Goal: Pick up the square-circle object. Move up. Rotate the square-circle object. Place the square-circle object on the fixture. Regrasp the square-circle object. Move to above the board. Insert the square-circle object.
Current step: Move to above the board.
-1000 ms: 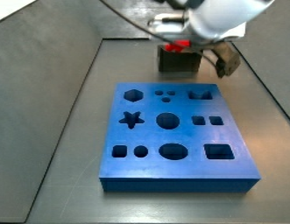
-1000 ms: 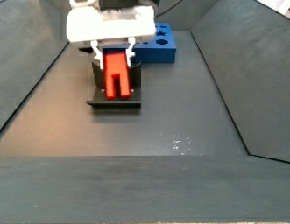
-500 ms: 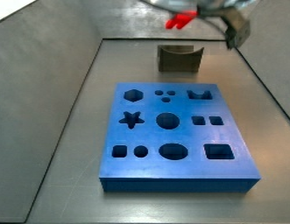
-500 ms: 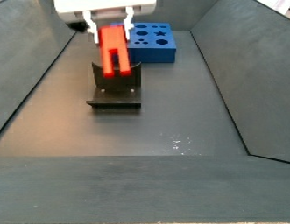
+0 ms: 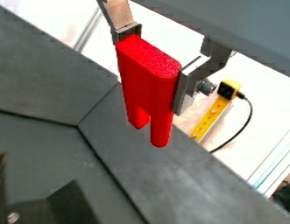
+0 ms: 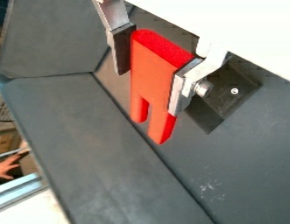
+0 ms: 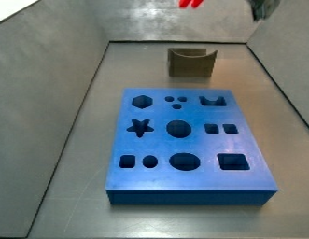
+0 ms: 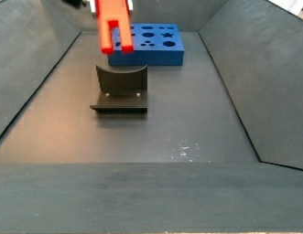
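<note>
**Red piece lifted clear of the fixture**

Risen since a second ago, the gripper (image 5: 159, 72) now carries the square-circle object (image 5: 148, 87) high above the empty fixture (image 8: 121, 84). Its fingers (image 6: 186, 83) are clamped on the block, legs down. Every hole in the board (image 7: 188, 145) is empty.

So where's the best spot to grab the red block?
Grab the red block on its two narrow sides near the plain end, coming from above, as the gripper does now. That leaves the two legs hanging free below, ready to go into the board.
</note>
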Tool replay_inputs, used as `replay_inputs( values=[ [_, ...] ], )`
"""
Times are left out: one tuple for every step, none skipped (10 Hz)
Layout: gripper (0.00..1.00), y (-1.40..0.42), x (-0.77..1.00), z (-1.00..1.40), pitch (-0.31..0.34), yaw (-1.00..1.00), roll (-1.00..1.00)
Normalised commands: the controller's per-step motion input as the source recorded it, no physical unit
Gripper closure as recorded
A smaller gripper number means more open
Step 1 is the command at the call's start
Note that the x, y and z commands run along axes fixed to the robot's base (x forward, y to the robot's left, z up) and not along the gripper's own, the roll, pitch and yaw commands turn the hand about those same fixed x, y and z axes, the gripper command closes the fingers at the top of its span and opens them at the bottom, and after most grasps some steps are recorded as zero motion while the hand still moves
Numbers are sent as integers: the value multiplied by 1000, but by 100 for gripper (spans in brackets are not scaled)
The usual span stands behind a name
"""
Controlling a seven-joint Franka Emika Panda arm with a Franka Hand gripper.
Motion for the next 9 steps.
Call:
replay_inputs(
  values=[
    [100,47,-42,1000,-26,-40,-60],
    [100,42,-48,1000,-6,-44,-61],
    [100,30,-50,942,21,-44,-66],
    [100,18,-48,755,38,-38,-72],
    [100,8,-44,572,55,-29,-73],
    [100,0,-27,324,70,-12,-74],
    [100,-1000,-429,175,-79,-159,-1000],
    [100,-1000,-429,156,-89,-158,-1000],
    [100,-1000,-447,166,-92,-161,-1000]
  ],
)
